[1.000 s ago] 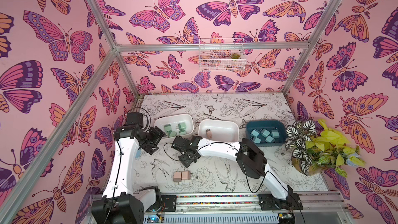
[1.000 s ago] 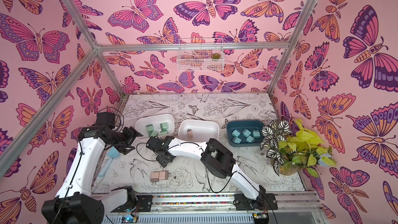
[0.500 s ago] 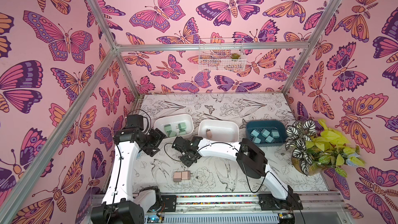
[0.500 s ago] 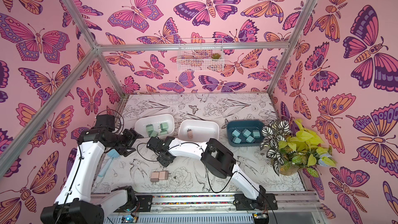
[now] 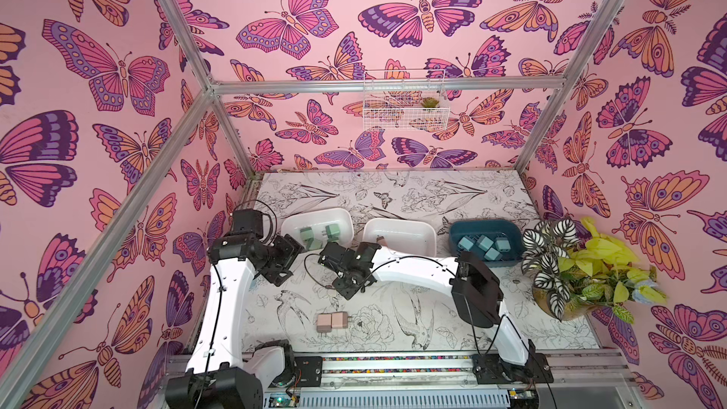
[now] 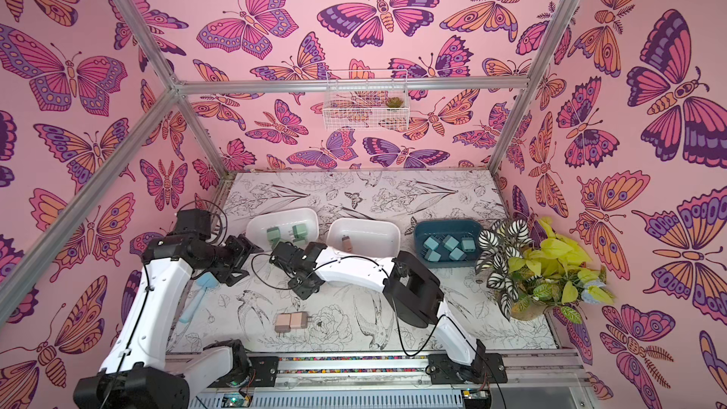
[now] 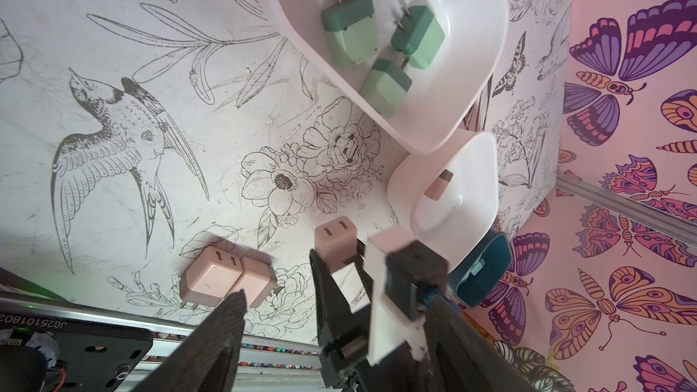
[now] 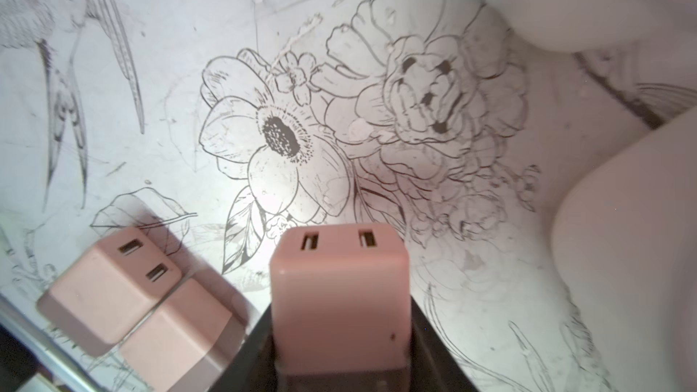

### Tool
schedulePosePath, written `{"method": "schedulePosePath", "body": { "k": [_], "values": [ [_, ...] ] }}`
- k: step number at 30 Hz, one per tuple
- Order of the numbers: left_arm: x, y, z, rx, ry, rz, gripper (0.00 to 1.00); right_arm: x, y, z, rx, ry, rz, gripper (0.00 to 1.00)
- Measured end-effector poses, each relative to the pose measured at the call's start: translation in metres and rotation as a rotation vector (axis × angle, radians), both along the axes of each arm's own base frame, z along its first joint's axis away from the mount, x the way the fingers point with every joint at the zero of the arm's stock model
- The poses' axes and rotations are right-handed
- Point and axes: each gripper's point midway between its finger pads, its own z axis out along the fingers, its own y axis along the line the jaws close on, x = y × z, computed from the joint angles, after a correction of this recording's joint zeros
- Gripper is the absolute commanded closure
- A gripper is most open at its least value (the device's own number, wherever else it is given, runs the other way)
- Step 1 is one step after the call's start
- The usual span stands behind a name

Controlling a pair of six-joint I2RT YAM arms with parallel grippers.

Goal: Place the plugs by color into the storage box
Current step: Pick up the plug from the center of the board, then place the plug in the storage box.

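Note:
My right gripper (image 8: 339, 318) is shut on a pale pink plug (image 8: 339, 288), held low over the table in front of the boxes; that plug (image 7: 335, 241) also shows in the left wrist view. Two more pink plugs (image 5: 332, 321) lie side by side near the front. The left white storage box (image 5: 291, 226) holds mint green plugs (image 5: 330, 232). The middle white box (image 5: 409, 230) holds one pink plug (image 5: 381, 238), and the teal box (image 5: 458, 230) holds blue plugs (image 5: 484, 243). My left gripper (image 5: 280, 269) hangs open and empty left of the right gripper, both fingers (image 7: 222, 322) in view.
A potted plant (image 5: 582, 269) fills the right side next to the teal box. A light blue tool (image 6: 196, 297) lies on the table under the left arm. A wire basket (image 5: 405, 108) hangs on the back wall. The rail (image 5: 393, 363) runs along the front edge.
My right gripper's jaws have closed on the pink plug. The left arm has shifted only slightly; the two pink plugs on the table have not moved.

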Motion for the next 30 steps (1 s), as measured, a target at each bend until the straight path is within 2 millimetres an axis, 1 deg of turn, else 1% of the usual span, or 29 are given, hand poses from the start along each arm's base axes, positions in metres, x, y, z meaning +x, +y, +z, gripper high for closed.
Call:
{"method": "schedulePosePath", "body": {
  "k": [4,7,10,13,14,17,20,23,26,30],
  "values": [
    [-0.001,0.000,-0.001,-0.001,0.005,0.000,0.23,0.017,-0.013,0.030,0.032,-0.035,-0.043,0.57],
    [-0.001,0.000,-0.002,-0.001,0.004,0.000,0.23,0.038,-0.031,0.049,0.047,-0.059,-0.096,0.56],
    [0.000,0.000,-0.001,0.000,0.001,0.000,0.23,0.065,-0.056,0.063,0.057,-0.083,-0.172,0.56],
    [0.001,0.000,-0.001,0.001,-0.002,0.000,0.23,0.095,-0.089,0.067,0.049,-0.093,-0.259,0.56],
    [0.001,0.000,-0.001,0.000,-0.004,0.000,0.23,0.107,-0.103,0.067,0.040,-0.093,-0.296,0.56],
    [0.003,0.000,-0.001,0.001,-0.007,0.000,0.23,0.132,-0.136,0.060,0.013,-0.086,-0.376,0.56],
    [0.003,0.000,-0.001,0.001,-0.007,0.000,0.23,0.147,-0.166,0.049,-0.020,-0.070,-0.432,0.56],
    [0.003,0.001,-0.002,0.001,-0.006,0.000,0.23,0.154,-0.186,0.038,-0.047,-0.047,-0.473,0.56],
    [0.004,0.001,-0.002,0.000,-0.004,0.000,0.23,0.160,-0.193,0.023,-0.066,-0.020,-0.493,0.56],
    [0.004,0.001,-0.003,-0.001,0.000,0.000,0.23,0.157,-0.193,-0.006,-0.102,0.042,-0.489,0.56]
  ]
}}
